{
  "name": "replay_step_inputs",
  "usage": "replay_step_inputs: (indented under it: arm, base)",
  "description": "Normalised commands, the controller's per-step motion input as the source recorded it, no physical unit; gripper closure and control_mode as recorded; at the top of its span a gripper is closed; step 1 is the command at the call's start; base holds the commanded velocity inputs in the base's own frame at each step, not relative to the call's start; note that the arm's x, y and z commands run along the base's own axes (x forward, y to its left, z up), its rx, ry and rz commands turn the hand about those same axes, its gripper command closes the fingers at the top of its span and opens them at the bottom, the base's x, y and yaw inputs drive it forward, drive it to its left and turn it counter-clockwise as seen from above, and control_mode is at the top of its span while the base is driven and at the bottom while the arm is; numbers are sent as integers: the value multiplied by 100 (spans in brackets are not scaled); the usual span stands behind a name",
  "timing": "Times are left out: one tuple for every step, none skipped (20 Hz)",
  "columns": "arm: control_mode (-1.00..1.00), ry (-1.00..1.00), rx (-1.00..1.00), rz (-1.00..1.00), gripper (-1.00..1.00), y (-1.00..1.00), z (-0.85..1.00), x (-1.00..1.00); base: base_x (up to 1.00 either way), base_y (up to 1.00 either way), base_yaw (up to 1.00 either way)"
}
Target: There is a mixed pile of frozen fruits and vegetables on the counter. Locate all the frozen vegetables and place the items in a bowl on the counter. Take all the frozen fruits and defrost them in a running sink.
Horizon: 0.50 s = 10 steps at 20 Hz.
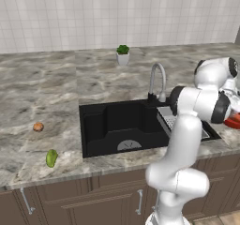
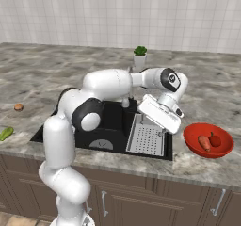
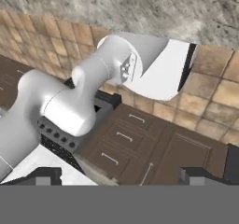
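**Desk:** Start at the hand. What do you have?

**Me:** I see the hand (image 2: 165,126) in the right base view, hanging above the grey rack (image 2: 146,139) at the right side of the sink (image 2: 101,126), pointing down and toward me. In the hand view the two finger tips (image 3: 44,175) sit wide apart at the bottom edge with nothing between them, so I read the hand as open and empty. Beyond them I see cabinet fronts (image 3: 154,148) and tiled floor (image 3: 210,92).

**Desk:** And the bowl?

**Me:** The red bowl (image 2: 190,134) stands on the surface (image 2: 207,93) just right of the sink, near the hand. The orange carrot piece (image 2: 204,142) and the red piece (image 2: 215,140) lie inside it, side by side.

**Desk:** The fruits?

**Me:** Both are well left of the sink on the surface. The brown ball (image 1: 38,126) sits farther back; the yellow-green fruit (image 1: 51,158) lies near the front edge, apart from it.

**Desk:** The tap?

**Me:** The faucet (image 1: 157,81) curves over the back of the basin. I can't tell if water runs. A small potted plant (image 1: 123,54) stands behind it.
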Motion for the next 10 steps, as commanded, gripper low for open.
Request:
replay_step_inputs:
  arm:
    - [-100, -24, -10, 0, -100, 73, 25, -57]
    - [-100, -20, -12, 0, -100, 75, 24, -52]
    - [-100, -18, -12, 0, -100, 73, 27, -49]
    - [-100, -20, -12, 0, -100, 75, 30, -49]
    - [-100, -24, -11, 0, -100, 72, 29, -52]
    - [-100, -26, -11, 0, -100, 68, 27, -52]
    - [-100, -28, -11, -2, -100, 67, 26, -52]
    - [-100, -28, -11, -4, -100, 66, 25, -49]
    - [-100, -30, -11, -5, -100, 65, 27, -48]
    - [-100, -32, -10, -6, -100, 66, 27, -47]
  base:
    - [0, 0, 0]
    - [0, 0, 0]
    - [0, 0, 0]
    - [0, 0, 0]
    - [0, 0, 0]
    - [0, 0, 0]
    - [0, 0, 0]
    - [0, 0, 0]
    - [0, 0, 0]
    - [0, 0, 0]
